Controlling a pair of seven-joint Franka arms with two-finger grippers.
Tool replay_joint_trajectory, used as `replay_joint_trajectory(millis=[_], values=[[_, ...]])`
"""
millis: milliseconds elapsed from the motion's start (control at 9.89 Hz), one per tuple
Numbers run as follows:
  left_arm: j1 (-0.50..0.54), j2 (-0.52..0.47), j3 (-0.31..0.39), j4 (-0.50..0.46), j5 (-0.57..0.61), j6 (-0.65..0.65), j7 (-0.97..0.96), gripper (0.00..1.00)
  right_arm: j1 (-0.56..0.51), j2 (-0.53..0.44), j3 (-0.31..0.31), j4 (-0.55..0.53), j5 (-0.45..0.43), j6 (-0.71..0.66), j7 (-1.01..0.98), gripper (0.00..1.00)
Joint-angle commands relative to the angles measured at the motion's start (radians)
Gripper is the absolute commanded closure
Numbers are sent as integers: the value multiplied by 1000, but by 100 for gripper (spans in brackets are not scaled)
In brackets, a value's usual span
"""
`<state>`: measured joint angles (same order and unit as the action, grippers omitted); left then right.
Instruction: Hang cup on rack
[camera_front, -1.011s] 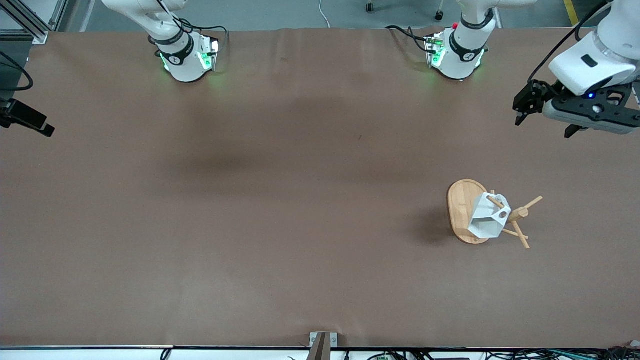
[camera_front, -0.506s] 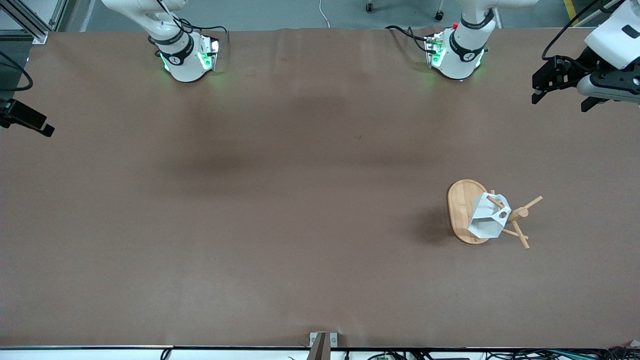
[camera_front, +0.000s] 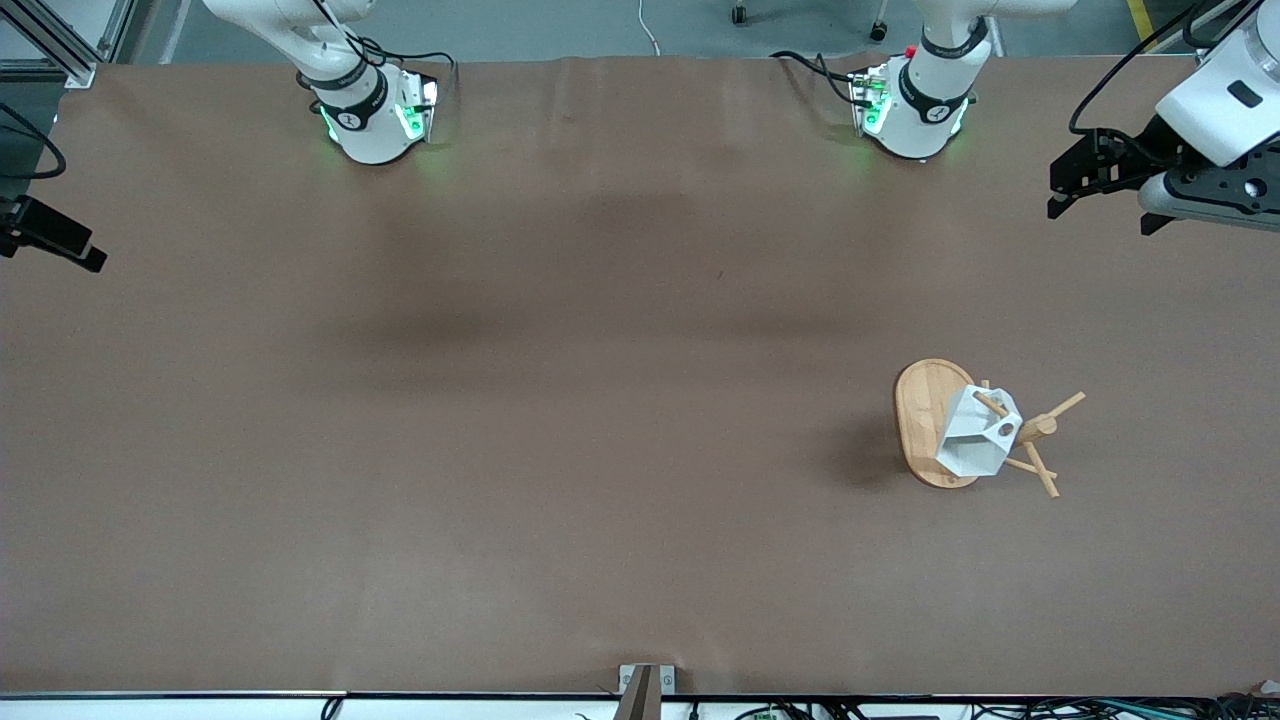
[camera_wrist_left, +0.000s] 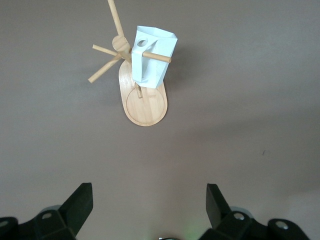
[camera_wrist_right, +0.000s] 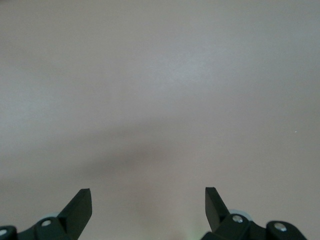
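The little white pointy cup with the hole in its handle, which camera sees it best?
The left wrist view: the white faceted cup hangs with a peg through its handle. The front view shows it smaller; the right wrist view shows none.

White faceted cup (camera_front: 972, 442) on light bamboo rack (camera_front: 925, 420), plain tan wood. Tabletop (camera_front: 560, 400) flat brown, no pattern. Left end effector (camera_front: 1095, 190) black; arm bases white, green lights.

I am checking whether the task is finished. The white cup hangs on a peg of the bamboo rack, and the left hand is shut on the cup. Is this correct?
Not quite. The cup does hang on a peg of the rack, but the left hand is open, empty and apart from it, up over the table's edge at the left arm's end. The front view shows this.
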<state>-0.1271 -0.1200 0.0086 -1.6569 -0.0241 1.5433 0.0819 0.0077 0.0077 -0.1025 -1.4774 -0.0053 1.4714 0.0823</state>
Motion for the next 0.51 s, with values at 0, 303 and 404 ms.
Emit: replay_joint_trajectory(millis=[0, 303, 404], values=[[38, 45, -28, 28, -10, -2, 9, 0, 0, -12, 0, 29, -19, -37, -21, 0], [63, 46, -55, 35, -11, -2, 1, 0, -5, -2, 1, 72, -13, -80, -21, 0], [63, 45, -55, 36, -11, -3, 1, 0, -5, -2, 0, 71, -13, -77, -19, 0]])
